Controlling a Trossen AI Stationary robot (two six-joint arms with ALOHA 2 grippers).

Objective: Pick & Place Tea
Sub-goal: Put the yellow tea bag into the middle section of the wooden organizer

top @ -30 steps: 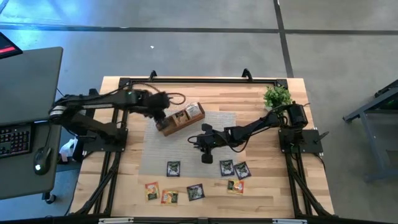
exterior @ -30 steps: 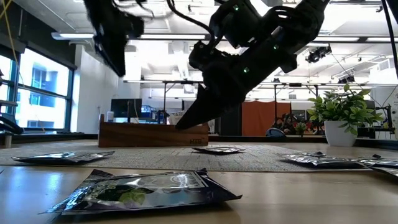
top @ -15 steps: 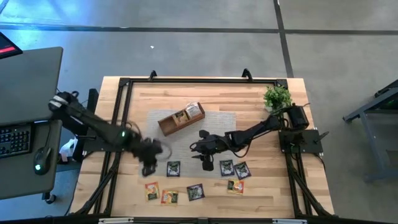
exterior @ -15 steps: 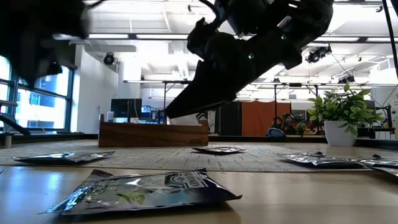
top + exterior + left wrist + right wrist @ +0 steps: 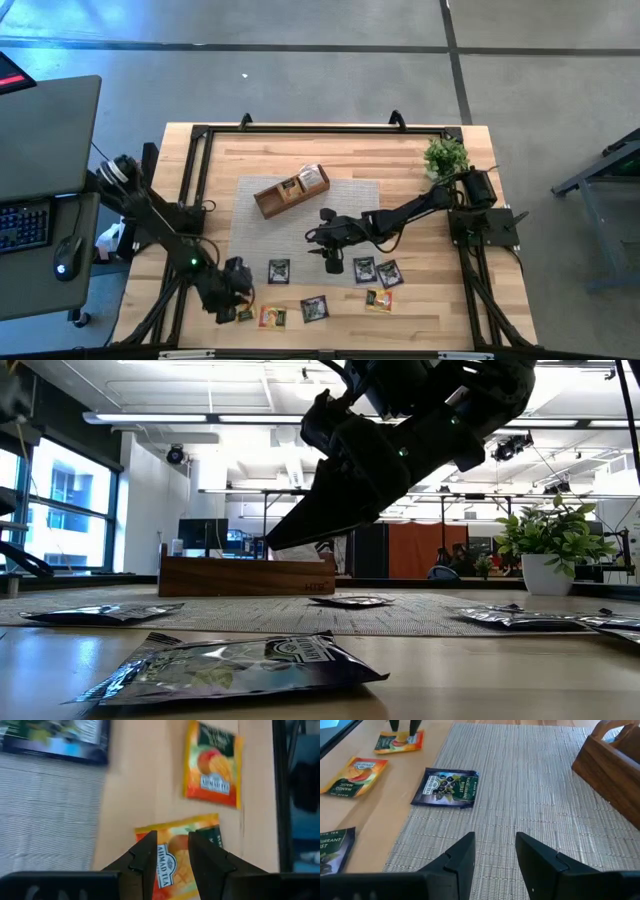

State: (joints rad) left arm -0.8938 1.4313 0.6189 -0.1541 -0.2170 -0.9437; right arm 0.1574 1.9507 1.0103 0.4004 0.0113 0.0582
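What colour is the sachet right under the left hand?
Yellow-orange, with a mango picture; the left wrist view shows it best, between the left hand's open fingers.

Grey concrete floor [image 5: 330,80] surrounds the pale wooden counter [image 5: 300,140]; tall bright windows [image 5: 70,510] (ceiling strip lights overhead) brighten the open-plan room.

Wooden table [image 5: 420,150] — woven mat [image 5: 350,215], potted plant [image 5: 445,155], tea sachets [image 5: 314,308] scattered along its near edge

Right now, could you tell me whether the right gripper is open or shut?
Open. The right gripper hovers above the woven mat with a clear gap between its fingers and nothing held.
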